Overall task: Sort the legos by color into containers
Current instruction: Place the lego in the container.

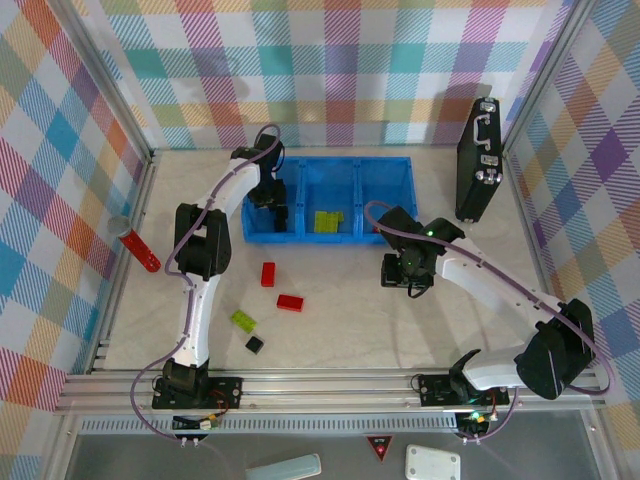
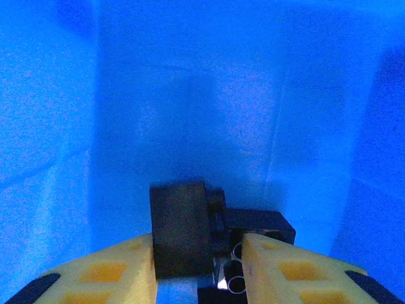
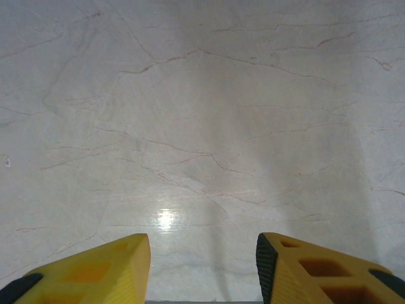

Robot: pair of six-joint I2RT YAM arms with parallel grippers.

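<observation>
The tray (image 1: 390, 185) is translucent blue plastic, the veined table (image 3: 202, 126) glossy, the black brick (image 2: 180, 231) matt.

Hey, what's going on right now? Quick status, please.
Left gripper in tray's left bin, loose around black brick. Right gripper open, empty, over table. Four bricks unsorted. Nothing blocking.

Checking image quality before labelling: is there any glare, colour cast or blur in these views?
Right wrist: a bright glare spot on the table near the bottom edge. Left wrist: heavy blue cast from the tray, with the black brick dim and soft. Top external: evenly lit, only faint shadows.
</observation>
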